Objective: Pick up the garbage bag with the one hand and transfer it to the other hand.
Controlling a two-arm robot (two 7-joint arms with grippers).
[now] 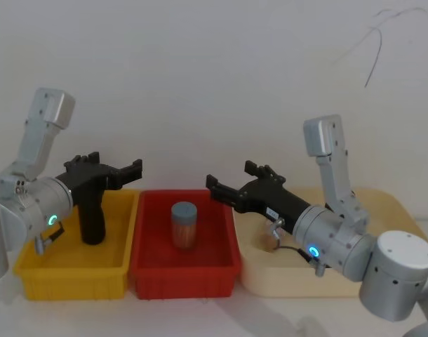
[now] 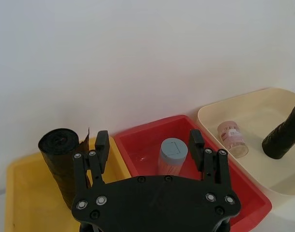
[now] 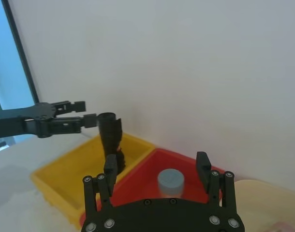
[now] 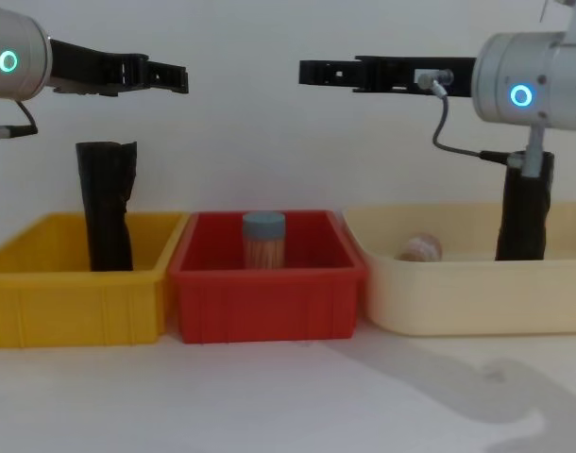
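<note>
Head view first: garbage bag (image 1: 92, 219) stands upright in the yellow bin (image 1: 31, 270), and the left gripper (image 1: 132, 173) hangs just above and beside its top, jaws parted and holding nothing. Pickup is the step in hand, I'd say; next comes a drop down around the roll.

Left wrist view puts the roll beside one finger, not between them.

Right wrist view has the right gripper (image 3: 157, 166) spread wide over the red bin (image 3: 138, 176).

Chest view shows how far the bag clears the yellow bin's rim.
</note>
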